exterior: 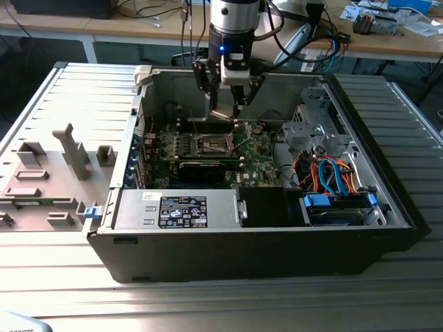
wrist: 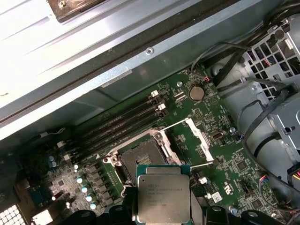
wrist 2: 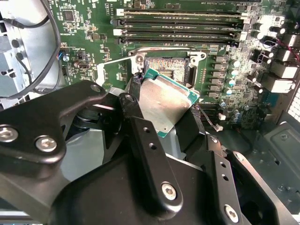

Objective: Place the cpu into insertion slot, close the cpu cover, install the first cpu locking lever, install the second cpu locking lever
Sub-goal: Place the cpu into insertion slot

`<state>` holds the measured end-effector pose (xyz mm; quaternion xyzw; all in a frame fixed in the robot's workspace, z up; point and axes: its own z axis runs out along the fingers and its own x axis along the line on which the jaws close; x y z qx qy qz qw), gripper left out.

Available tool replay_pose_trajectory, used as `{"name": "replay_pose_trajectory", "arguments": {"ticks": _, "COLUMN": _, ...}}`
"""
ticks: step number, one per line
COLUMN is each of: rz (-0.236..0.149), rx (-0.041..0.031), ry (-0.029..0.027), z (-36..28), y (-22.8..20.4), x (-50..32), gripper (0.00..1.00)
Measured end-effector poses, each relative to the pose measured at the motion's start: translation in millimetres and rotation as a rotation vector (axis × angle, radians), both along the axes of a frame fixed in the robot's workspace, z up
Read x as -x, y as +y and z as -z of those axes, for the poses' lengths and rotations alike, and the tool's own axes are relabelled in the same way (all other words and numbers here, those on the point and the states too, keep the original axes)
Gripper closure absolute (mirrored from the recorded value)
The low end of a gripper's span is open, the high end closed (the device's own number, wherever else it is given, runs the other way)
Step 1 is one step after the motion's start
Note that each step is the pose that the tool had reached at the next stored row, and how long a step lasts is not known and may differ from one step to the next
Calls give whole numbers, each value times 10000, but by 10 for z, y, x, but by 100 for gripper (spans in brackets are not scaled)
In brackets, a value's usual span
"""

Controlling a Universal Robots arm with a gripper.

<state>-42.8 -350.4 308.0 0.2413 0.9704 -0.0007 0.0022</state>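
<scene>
Gripper: the gripper (exterior: 225, 115) points down into the open computer case, its two black fingers (wrist 2: 140, 126) closed onto opposite edges of the cpu.
Cpu: the cpu (wrist: 163, 194) (wrist 2: 165, 104) is pinched in the gripper, grey metal top with a green rim showing in both wrist views; it hangs over the motherboard near the socket and is not seated in it.
Socket: the socket (wrist: 142, 157) (wrist 2: 167, 67) lies bare, its contact field uncovered.
Cpu cover: the cpu cover (wrist: 200, 139) stands swung open at one side of the socket, clear of the contact field.
Memory slots: long dark memory slots (wrist: 122, 124) (wrist 2: 183, 21) run in parallel just beyond the socket.
Motherboard: green motherboard (exterior: 256, 155) flat on the case floor.
Case: the computer case (exterior: 242, 259) lies on its side with the panel off, a power supply (exterior: 176, 207) along its near wall and blue cables (exterior: 332, 176) toward the exterior view's right.
Desk: the ribbed metal desk (exterior: 208, 304) carries the case; grey fixtures (exterior: 73, 149) stand on it at the exterior view's left.
</scene>
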Motion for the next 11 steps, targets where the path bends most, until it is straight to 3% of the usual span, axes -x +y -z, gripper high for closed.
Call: {"name": "replay_pose_trajectory", "arguments": {"ticks": 11, "rz": 194, "rx": 34, "ry": -1, "z": 3, "y": 0, "x": 0, "gripper": 45}}
